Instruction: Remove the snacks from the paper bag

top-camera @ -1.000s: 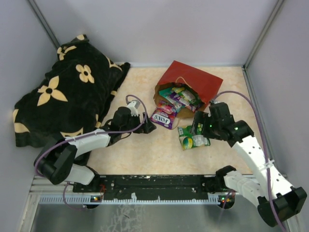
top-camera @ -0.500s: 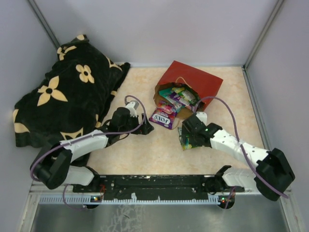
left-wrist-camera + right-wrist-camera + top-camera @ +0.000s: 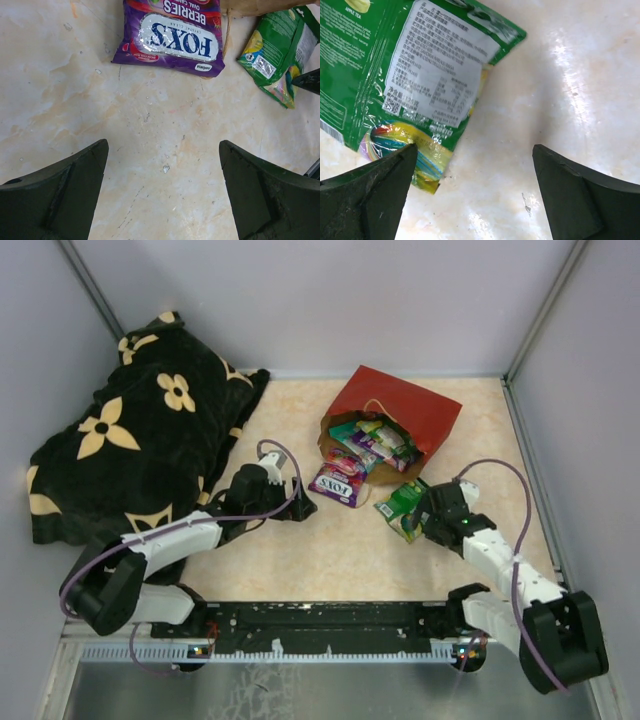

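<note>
The red paper bag (image 3: 405, 408) lies on its side, its mouth facing the near left with several snack packets (image 3: 368, 443) in it. A purple Fox's packet (image 3: 337, 483) lies on the table just outside the mouth; it also shows in the left wrist view (image 3: 170, 35). A green packet (image 3: 399, 502) lies flat to its right and shows in both wrist views (image 3: 276, 50) (image 3: 415, 65). My left gripper (image 3: 300, 503) (image 3: 162, 150) is open and empty, just short of the purple packet. My right gripper (image 3: 416, 522) (image 3: 475, 155) is open and empty, one finger at the green packet's corner.
A black blanket with cream flowers (image 3: 130, 440) is heaped at the far left. Grey walls stand on three sides. The bag's brown inner edge (image 3: 260, 5) and cord handle show at the top of the left wrist view.
My right arm swung left over the green packet and has drawn back to the right. The green packet now lies flatter and a little farther away. The left arm has barely moved.
</note>
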You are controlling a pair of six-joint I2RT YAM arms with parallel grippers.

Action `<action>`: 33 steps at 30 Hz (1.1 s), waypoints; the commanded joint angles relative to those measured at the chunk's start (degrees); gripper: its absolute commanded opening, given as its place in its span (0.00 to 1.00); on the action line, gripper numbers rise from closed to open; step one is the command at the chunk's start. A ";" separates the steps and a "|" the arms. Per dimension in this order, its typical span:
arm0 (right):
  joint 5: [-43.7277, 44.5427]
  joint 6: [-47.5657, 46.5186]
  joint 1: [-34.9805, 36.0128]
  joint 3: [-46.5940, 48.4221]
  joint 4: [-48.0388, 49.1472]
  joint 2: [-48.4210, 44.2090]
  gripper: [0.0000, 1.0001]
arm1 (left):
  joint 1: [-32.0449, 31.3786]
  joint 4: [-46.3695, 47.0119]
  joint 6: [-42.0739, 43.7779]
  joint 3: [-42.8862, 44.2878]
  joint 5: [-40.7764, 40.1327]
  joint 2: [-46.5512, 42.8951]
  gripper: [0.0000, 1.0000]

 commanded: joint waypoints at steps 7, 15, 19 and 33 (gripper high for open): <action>15.81 3.66 10.08 11.57 -8.77 -4.29 0.99 | -0.30 1.36 0.75 -0.67 2.34 1.39 0.97; 21.03 6.24 11.75 13.22 0.76 8.41 0.99 | -0.29 0.71 -0.16 -1.23 3.33 0.83 0.95; 22.07 8.33 11.79 11.02 6.21 13.26 0.99 | -0.29 -0.14 -0.53 -2.20 2.76 -0.64 0.95; 15.69 6.00 -6.84 3.27 8.16 9.30 0.99 | -0.29 -1.47 -0.58 -3.52 2.73 -1.85 0.95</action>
